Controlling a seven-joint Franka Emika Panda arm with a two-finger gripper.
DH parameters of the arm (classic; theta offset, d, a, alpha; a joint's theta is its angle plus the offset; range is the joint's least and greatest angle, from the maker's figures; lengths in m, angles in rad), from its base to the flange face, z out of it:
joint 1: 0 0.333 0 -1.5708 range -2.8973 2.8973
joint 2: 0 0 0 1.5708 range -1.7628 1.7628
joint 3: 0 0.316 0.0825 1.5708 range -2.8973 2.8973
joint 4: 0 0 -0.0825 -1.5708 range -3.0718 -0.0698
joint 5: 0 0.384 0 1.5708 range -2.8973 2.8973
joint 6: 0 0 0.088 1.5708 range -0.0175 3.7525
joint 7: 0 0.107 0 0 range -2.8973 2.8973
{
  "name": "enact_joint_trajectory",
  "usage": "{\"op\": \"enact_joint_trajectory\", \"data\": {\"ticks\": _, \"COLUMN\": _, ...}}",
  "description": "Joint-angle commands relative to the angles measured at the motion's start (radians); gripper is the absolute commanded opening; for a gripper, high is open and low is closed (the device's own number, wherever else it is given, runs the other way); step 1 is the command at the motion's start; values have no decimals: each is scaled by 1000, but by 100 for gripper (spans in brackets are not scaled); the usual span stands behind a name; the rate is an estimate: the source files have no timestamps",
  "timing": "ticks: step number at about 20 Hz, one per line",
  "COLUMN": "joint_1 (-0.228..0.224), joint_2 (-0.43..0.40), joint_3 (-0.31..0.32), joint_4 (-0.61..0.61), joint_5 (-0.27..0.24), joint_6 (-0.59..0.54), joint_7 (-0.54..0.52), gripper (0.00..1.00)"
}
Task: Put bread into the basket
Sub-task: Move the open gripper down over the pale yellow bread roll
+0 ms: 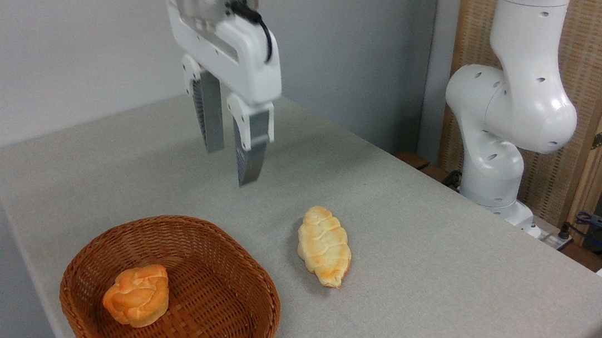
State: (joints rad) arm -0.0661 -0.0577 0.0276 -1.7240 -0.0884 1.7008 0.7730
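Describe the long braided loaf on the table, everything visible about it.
The bread is an elongated, pale-yellow braided loaf with golden-brown toasted ridges and tapered ends, the near tip darkest. It looks soft and crusty-glazed, whole and undamaged. It lies flat on the grey table, long axis running from far to near, to the right of the basket and apart from it. Only the table touches it; the gripper hangs above and to the left, jaws fully open, holding nothing.

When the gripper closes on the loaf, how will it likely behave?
The loaf looks puffy, so probably light and squashable. It lies flat on the table, so rolling seems unlikely. Its braided ridges should limit slipping between the fingers.
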Motion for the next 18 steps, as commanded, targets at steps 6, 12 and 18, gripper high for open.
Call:
{"op": "enact_joint_trajectory", "data": {"ticks": 6, "joint_1": 120, "joint_2": -185, "joint_3": -75, "joint_4": -439, "joint_5": -19, "joint_6": 191, "joint_7": -279, "gripper": 100}}
{"op": "enact_joint_trajectory", "data": {"ticks": 12, "joint_1": 121, "joint_2": -168, "joint_3": -72, "joint_4": -532, "joint_5": -19, "joint_6": 221, "joint_7": -668, "gripper": 100}}
{"op": "enact_joint_trajectory", "data": {"ticks": 18, "joint_1": 121, "joint_2": -159, "joint_3": -72, "joint_4": -615, "joint_5": -14, "joint_6": 250, "joint_7": -686, "gripper": 100}}
